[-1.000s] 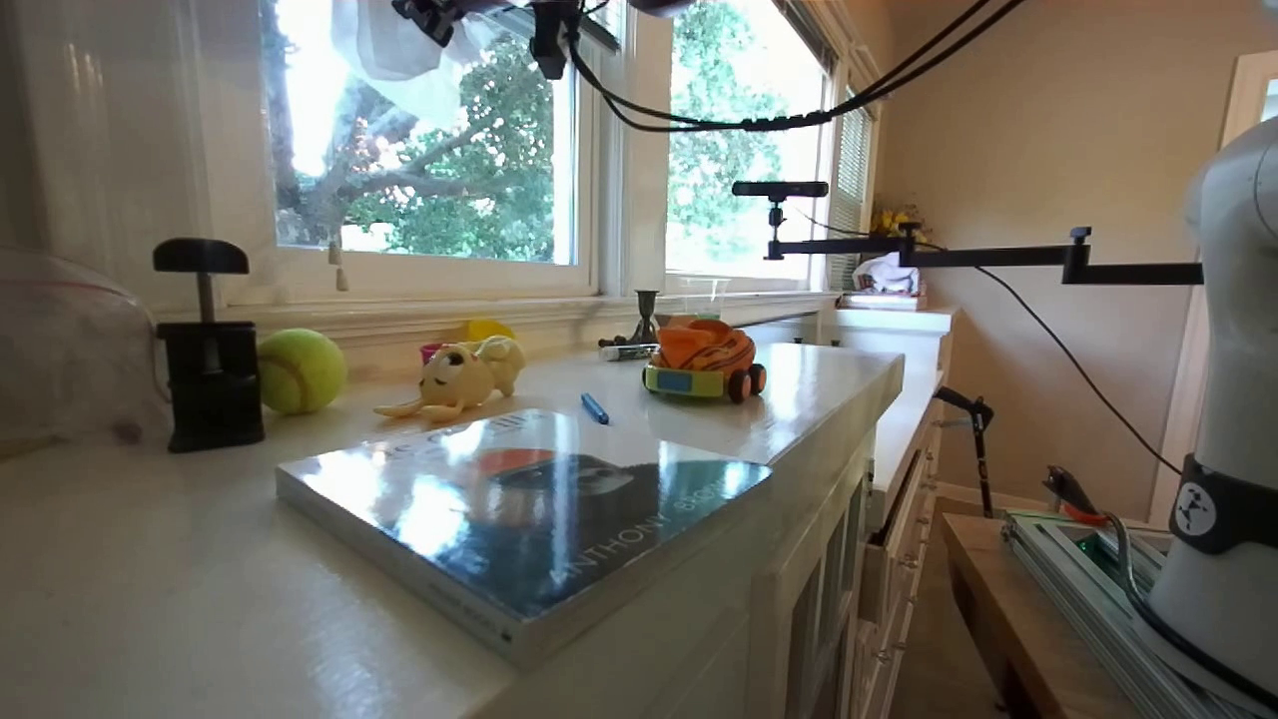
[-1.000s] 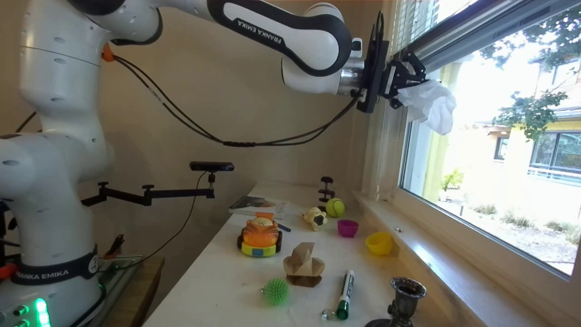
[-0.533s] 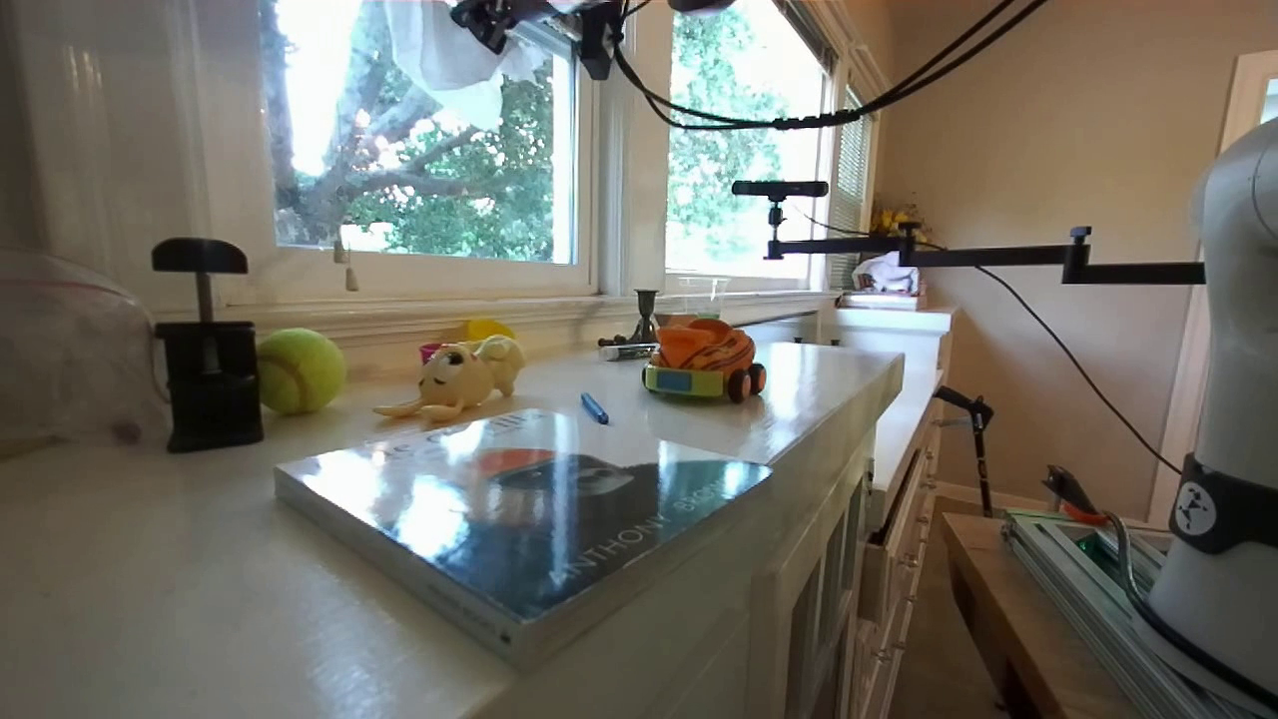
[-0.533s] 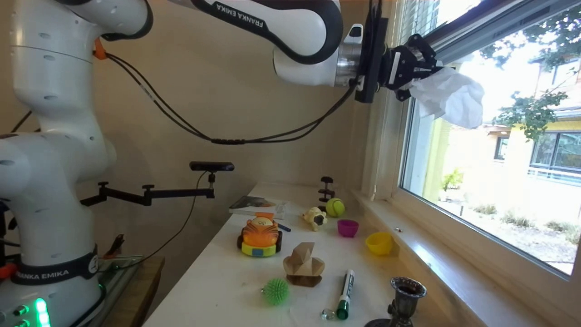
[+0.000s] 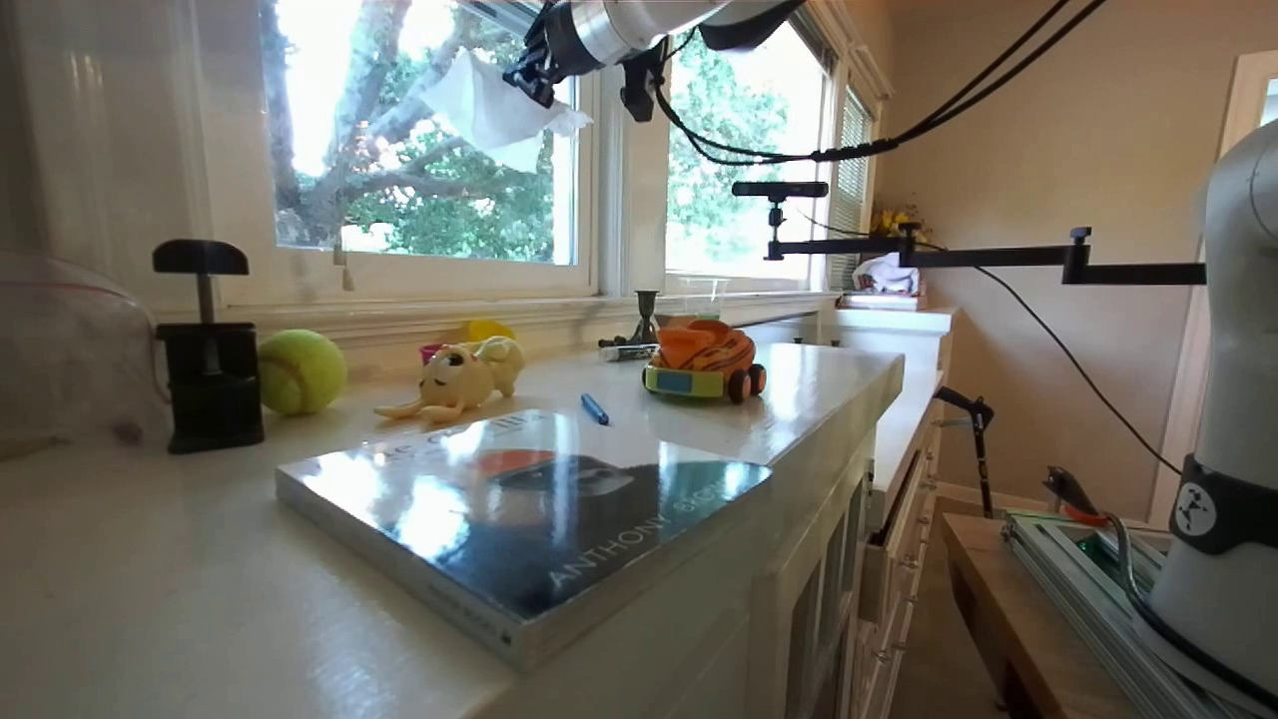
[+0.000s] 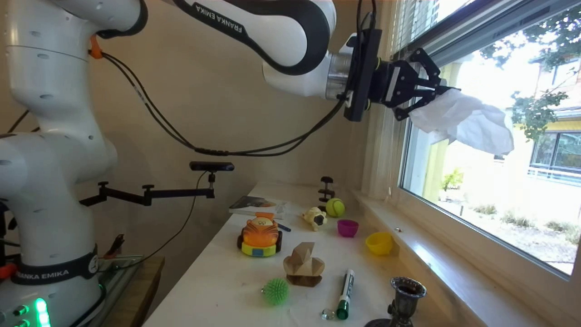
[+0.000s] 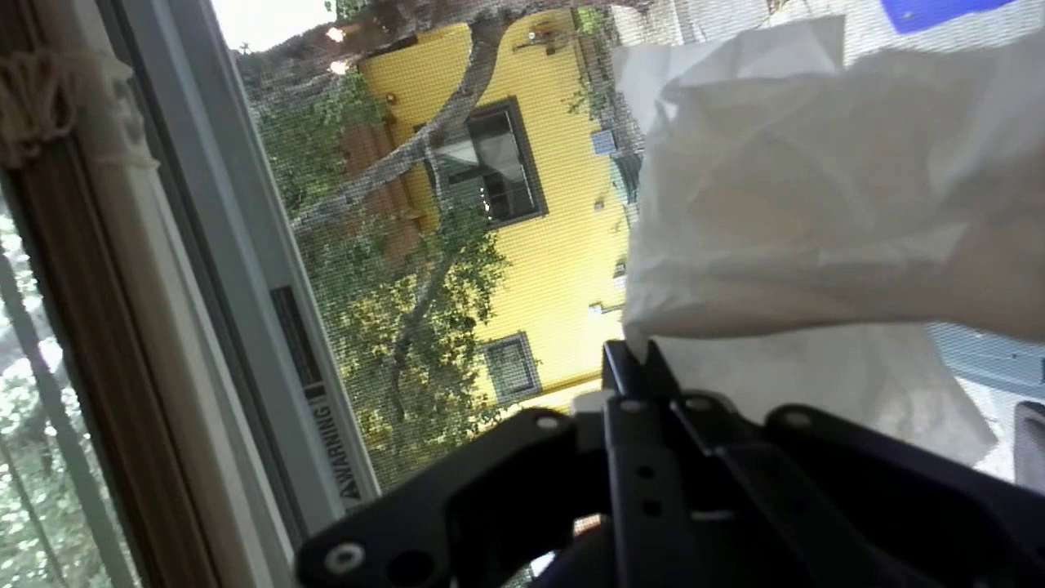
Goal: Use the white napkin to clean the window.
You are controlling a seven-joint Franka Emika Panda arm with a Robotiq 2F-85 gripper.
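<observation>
Arm (image 6: 277, 32): stretched right, high, in an exterior view
Gripper (image 6: 448, 88): aimed at window (image 6: 485, 190), slightly nose-down, pinching napkin (image 6: 470, 120)

Wrinkled white napkin (image 6: 463, 120) aloft near window (image 6: 494, 195).

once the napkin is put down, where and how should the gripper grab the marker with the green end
Likely best: bring the gripper in from above, jaws across mid-barrel, since the marker lies long and slim on the counter. I'd avoid its green end, where the clear bead sits close, and keep off the candle holder, which stands upright nearby.
</observation>
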